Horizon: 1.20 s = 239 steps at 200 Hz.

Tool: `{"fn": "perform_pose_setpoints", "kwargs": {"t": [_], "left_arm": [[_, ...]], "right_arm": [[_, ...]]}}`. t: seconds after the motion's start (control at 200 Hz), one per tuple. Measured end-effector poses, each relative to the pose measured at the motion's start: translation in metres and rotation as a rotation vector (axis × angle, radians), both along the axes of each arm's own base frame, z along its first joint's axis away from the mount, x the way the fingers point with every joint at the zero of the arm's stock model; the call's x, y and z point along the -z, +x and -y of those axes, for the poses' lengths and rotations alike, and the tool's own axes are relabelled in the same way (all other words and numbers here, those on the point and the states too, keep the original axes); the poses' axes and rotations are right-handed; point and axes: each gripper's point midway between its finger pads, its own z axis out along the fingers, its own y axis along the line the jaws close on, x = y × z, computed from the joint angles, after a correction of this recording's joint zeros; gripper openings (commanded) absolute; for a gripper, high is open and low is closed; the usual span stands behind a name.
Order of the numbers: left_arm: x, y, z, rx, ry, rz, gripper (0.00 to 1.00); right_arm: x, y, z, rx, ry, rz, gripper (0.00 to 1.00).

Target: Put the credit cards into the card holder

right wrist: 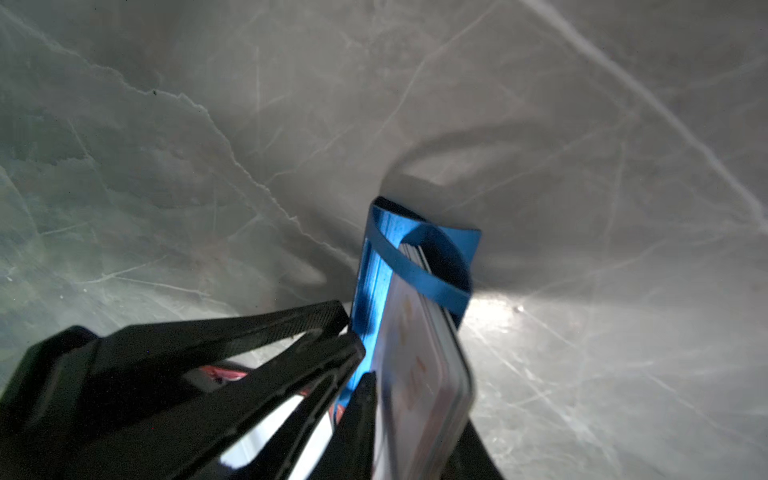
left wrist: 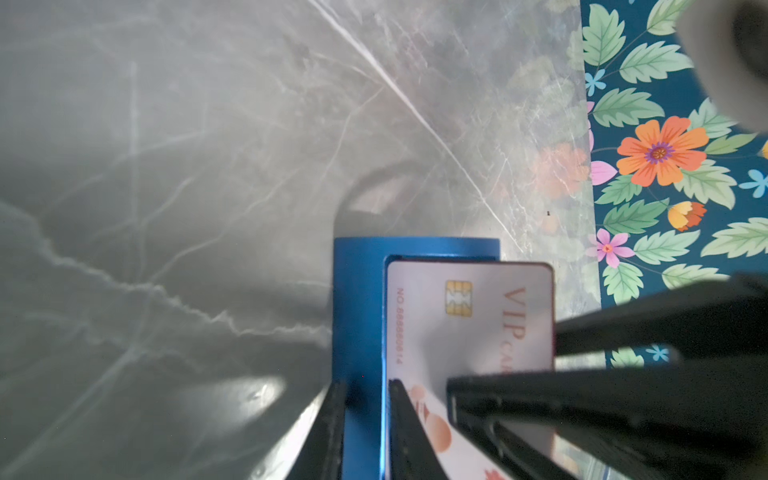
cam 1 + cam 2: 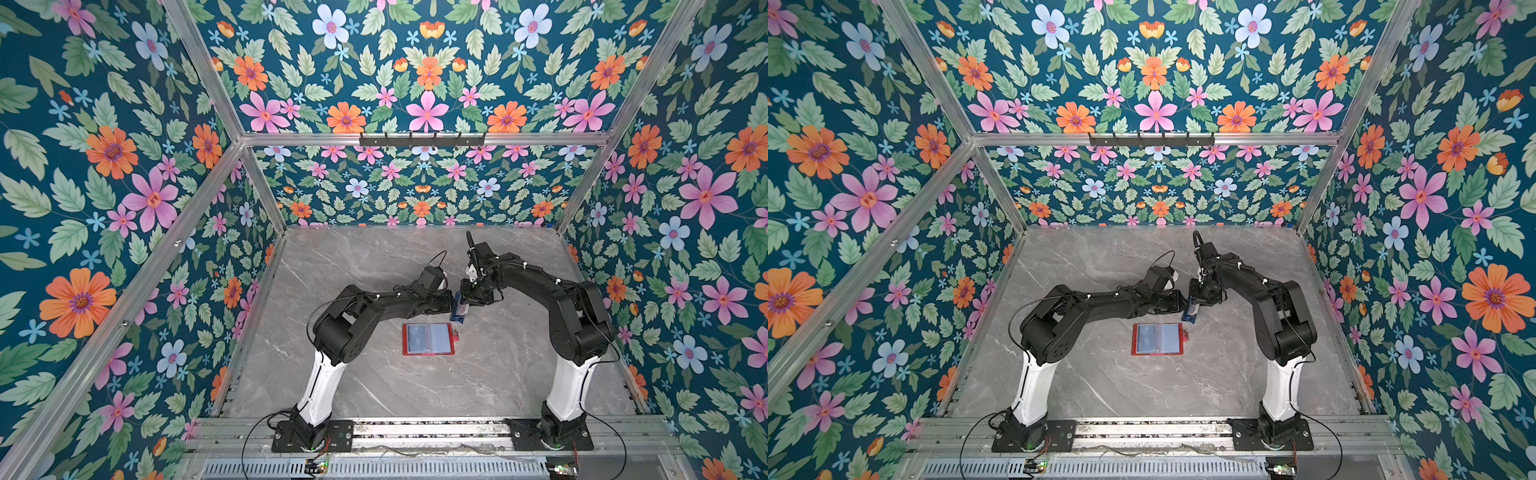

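Note:
The card holder [image 3: 428, 338] [image 3: 1158, 338] lies open and flat on the table, red-rimmed with clear bluish sleeves facing up. Just behind it both arms meet at a small blue stand [image 3: 458, 311] [image 2: 357, 291] [image 1: 370, 282] that holds the credit cards [image 2: 469, 316] [image 1: 419, 353] upright. The front card is white with a chip and red "VIP" lettering. My left gripper [image 2: 365, 390] [image 3: 451, 301] is part open at the stand's side wall. My right gripper [image 1: 419, 415] [image 3: 467, 297] is shut on the stack of cards, one finger on each side.
Grey marble tabletop [image 3: 374, 386] inside a frame with floral walls. The floral side wall [image 2: 665, 166] stands beyond the stand. The left gripper's black fingers [image 1: 291, 332] lie close beside my right gripper at the stand.

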Motion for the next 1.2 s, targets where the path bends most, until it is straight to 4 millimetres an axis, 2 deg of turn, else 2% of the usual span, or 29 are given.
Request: {"fn": "perform_pose_setpoints", "kwargs": {"t": [0.3, 0.765, 1.195], "left_arm": [[-0.002, -0.001, 0.004, -0.004, -0.032, -0.007, 0.26], [0.000, 0.003, 0.006, -0.018, -0.035, 0.003, 0.24], [0.002, 0.004, 0.004, -0.030, -0.023, 0.006, 0.22]], "right_arm": [[-0.003, 0.015, -0.004, -0.050, -0.017, 0.010, 0.26], [0.000, -0.002, 0.004, -0.089, -0.047, -0.023, 0.29], [0.004, -0.004, 0.009, -0.070, -0.076, -0.030, 0.27]]}}
